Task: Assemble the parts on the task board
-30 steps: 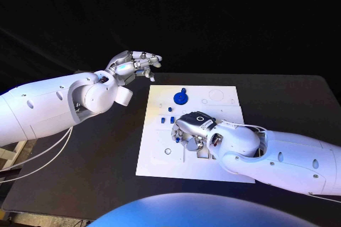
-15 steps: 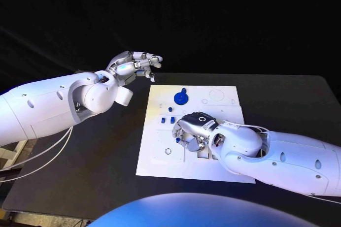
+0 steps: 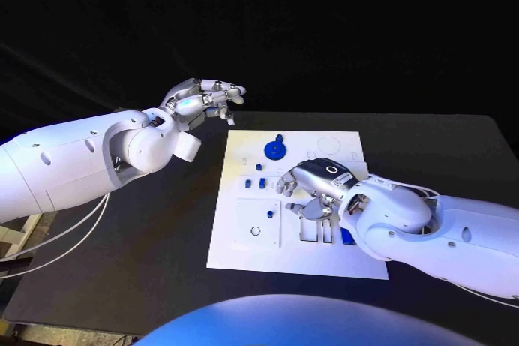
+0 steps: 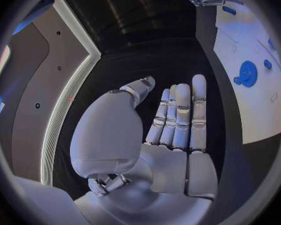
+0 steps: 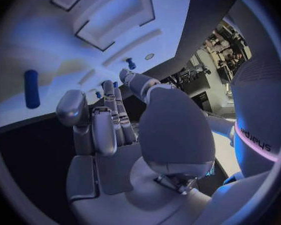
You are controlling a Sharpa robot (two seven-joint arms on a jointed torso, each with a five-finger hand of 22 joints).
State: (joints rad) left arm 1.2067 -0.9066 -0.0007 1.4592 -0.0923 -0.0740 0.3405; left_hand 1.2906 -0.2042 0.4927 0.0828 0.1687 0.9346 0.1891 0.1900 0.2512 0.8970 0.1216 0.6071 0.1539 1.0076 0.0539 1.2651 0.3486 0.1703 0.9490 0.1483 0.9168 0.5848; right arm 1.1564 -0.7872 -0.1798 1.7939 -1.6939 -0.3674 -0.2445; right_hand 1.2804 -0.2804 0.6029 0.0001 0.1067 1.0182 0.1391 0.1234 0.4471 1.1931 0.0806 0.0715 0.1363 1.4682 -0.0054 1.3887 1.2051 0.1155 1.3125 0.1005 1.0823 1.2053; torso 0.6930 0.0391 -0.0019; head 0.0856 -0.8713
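Note:
The white task board [image 3: 259, 248] lies mid-table. A round blue part [image 3: 276, 148] sits at its far side, and small blue pegs [image 3: 254, 183] stand left of centre. My right hand [image 3: 311, 190] hovers over the board's middle, fingers loosely bent and apart, holding nothing. A blue peg [image 3: 346, 236] lies on the board beside my right forearm; the right wrist view shows a blue peg [image 5: 32, 88] lying flat on the board [image 5: 53, 50] past my right hand [image 5: 109, 130]. My left hand [image 3: 205, 98] is raised beyond the board's far left corner, empty, with its fingers [image 4: 178, 115] stretched out.
The black table [image 3: 162, 241] surrounds the board, with bare room on the left and at the front. Recessed slots [image 3: 257, 215] and round holes [image 3: 328, 144] mark the board. My right forearm [image 3: 433, 233] covers the board's right near part.
My right hand has shifted right and toward the far side, off the near slots. A blue peg now shows on the board beside the forearm. The left hand has stayed still.

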